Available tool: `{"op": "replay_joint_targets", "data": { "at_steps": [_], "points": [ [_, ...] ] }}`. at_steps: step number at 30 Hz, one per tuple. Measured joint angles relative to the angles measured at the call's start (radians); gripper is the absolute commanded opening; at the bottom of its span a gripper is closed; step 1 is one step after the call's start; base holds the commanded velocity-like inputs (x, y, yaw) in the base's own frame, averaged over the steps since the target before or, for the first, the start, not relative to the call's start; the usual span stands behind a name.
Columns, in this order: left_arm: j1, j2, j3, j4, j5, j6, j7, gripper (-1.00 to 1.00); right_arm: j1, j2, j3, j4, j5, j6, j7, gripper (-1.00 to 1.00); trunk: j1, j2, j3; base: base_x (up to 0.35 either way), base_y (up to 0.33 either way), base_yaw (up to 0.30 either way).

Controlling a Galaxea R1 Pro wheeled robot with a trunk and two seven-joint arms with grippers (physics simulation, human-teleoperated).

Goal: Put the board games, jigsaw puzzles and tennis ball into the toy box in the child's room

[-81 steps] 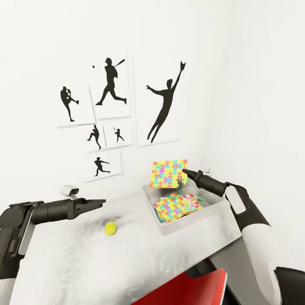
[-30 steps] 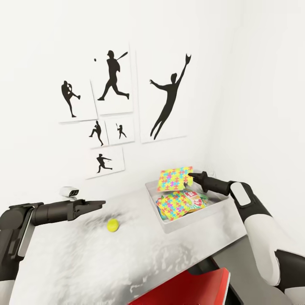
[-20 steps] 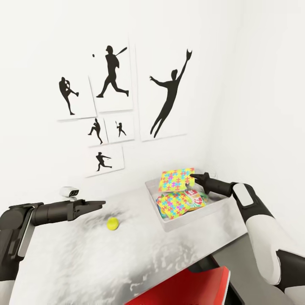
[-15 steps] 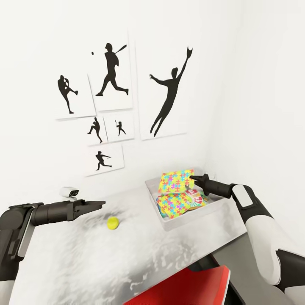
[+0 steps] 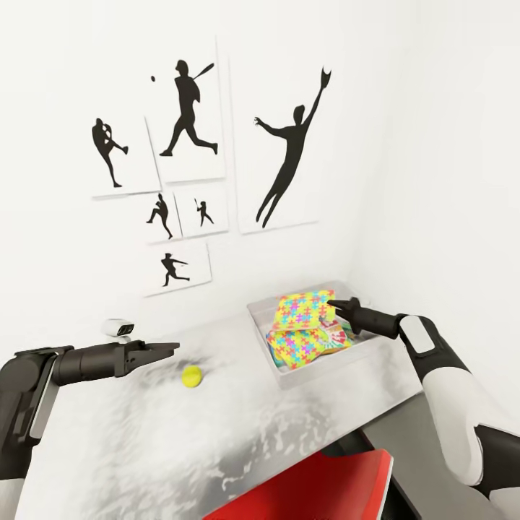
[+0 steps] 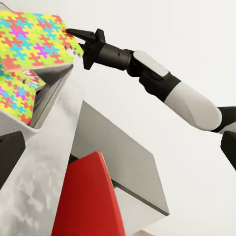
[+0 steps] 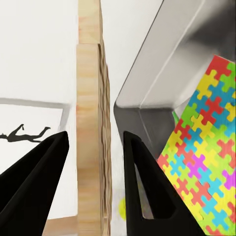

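Observation:
The grey toy box [image 5: 289, 375] stands on the table [image 5: 144, 448] near the room's corner. One jigsaw puzzle [image 5: 296, 348] lies inside it beside a red and green board game [image 5: 336, 336]. My right gripper [image 5: 332, 304] is open around the edge of the other jigsaw puzzle [image 5: 302, 309], tilted just over the box. The left wrist view shows the tilted puzzle [image 6: 34, 42], the right gripper [image 6: 74, 35] and the box [image 6: 46, 93]. In the right wrist view its sheet [image 7: 91, 123] stands edge-on between the fingers. The tennis ball [image 5: 191, 375] rests on the table right of my open left gripper [image 5: 172, 348].
A small white device [image 5: 119, 327] sits on my left arm's wrist. A red chair [image 5: 318, 487] stands in front of the table, beside its dark grey section [image 5: 412, 426]. Black baseball prints [image 5: 289, 155] hang on the wall, and the side wall is close behind the box.
My right gripper has brought one puzzle down and flatter, closer over the toy box. The left arm and the ball have stayed put. The head view has shifted slightly.

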Motion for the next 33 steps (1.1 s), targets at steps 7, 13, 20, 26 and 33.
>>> {"op": "replay_joint_targets", "data": {
  "at_steps": [7,13,20,26,33],
  "points": [
    [0.000,-0.001,0.000,0.000,0.000,0.000,0.000,1.00,-0.002,-0.012,0.000,-0.002,0.001,-0.015,0.001,-1.00,0.000,0.000,-0.012,0.000,0.000,0.000],
    [0.000,0.000,0.000,0.000,0.000,0.000,0.000,1.00,-0.002,-0.017,0.000,-0.006,0.002,-0.027,0.002,-1.00,0.000,0.000,-0.022,0.000,0.000,0.000],
    [0.000,0.000,0.000,0.000,0.000,0.000,0.000,1.00,-0.002,-0.018,-0.001,-0.008,0.002,-0.042,0.003,-1.00,0.000,0.000,-0.033,0.000,0.000,0.000],
    [0.000,0.001,0.000,0.000,0.000,-0.001,0.000,1.00,-0.002,-0.021,0.000,-0.009,0.004,-0.081,0.005,-1.00,0.000,0.000,-0.036,0.000,0.000,0.000],
    [0.000,0.002,0.000,0.000,0.000,0.000,0.000,1.00,-0.003,-0.019,0.004,-0.009,0.007,-0.084,0.004,1.00,0.000,0.000,-0.036,0.000,0.000,0.000]
  ]
}}
